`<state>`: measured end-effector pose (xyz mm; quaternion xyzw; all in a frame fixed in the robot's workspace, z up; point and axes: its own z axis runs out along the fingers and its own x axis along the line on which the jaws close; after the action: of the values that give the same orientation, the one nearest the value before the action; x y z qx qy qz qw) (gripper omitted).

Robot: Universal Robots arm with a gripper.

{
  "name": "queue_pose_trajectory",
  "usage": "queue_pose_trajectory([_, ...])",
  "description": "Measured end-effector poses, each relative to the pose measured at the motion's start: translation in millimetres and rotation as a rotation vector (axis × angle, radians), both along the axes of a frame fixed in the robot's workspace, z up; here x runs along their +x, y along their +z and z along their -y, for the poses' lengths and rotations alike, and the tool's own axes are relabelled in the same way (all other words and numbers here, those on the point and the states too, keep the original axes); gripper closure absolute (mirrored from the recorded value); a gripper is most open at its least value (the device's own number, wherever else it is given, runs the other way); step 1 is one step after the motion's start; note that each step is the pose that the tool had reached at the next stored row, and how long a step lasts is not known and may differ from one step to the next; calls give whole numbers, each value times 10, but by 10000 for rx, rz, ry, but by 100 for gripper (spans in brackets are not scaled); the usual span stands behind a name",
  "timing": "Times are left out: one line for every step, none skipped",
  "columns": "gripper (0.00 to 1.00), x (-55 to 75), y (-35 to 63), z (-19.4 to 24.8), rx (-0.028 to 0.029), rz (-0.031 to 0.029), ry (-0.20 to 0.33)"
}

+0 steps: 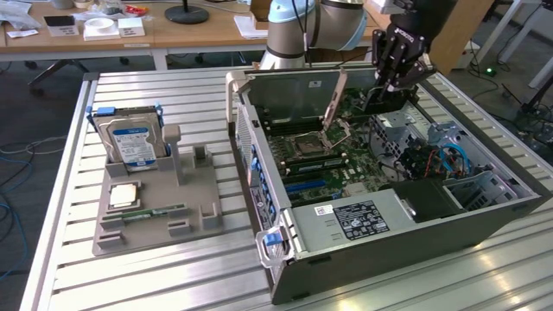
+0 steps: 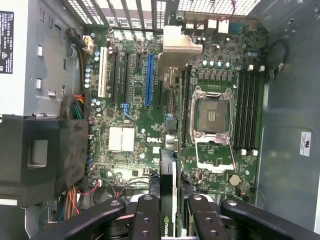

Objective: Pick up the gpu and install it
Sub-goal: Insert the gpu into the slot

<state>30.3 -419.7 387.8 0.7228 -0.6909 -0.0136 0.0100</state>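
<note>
I hold the gpu (image 2: 167, 172) edge-on, clamped between the fingers of the gripper (image 2: 170, 212). It hangs above the Dell motherboard (image 2: 135, 140) inside the open computer case (image 1: 389, 249). Pickup looks done; the card is not yet seated in any slot.

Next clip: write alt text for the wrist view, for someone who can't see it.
The gripper holds the graphics card edge-on over the motherboard inside an open computer case. The card, with its silver bracket at the far end, lines up between the blue slot and the open processor socket.
</note>
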Motion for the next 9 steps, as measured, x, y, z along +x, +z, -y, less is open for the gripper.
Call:
queue_pose_trajectory([74,-1,-7,0,0,0,-13])
queue_pose_trajectory([74,-3,-16,1,-2,-1,-30])
queue_pose_trajectory([74,-6,-26,1,-4,-1,-47])
queue_pose_trajectory([74,-10,-38,1,-5,-1,-67])
queue_pose_trajectory([74,-14,-51,1,-6,-1,-86])
queue_pose_trajectory([74,-20,-63,1,-7,-1,-104])
queue_pose_trajectory([74,-27,-75,1,-8,-1,-121])
queue_pose_trajectory([74,-38,-84,1,-8,-2,-132])
queue_pose_trajectory([74,-52,-88,1,-8,-1,-132])
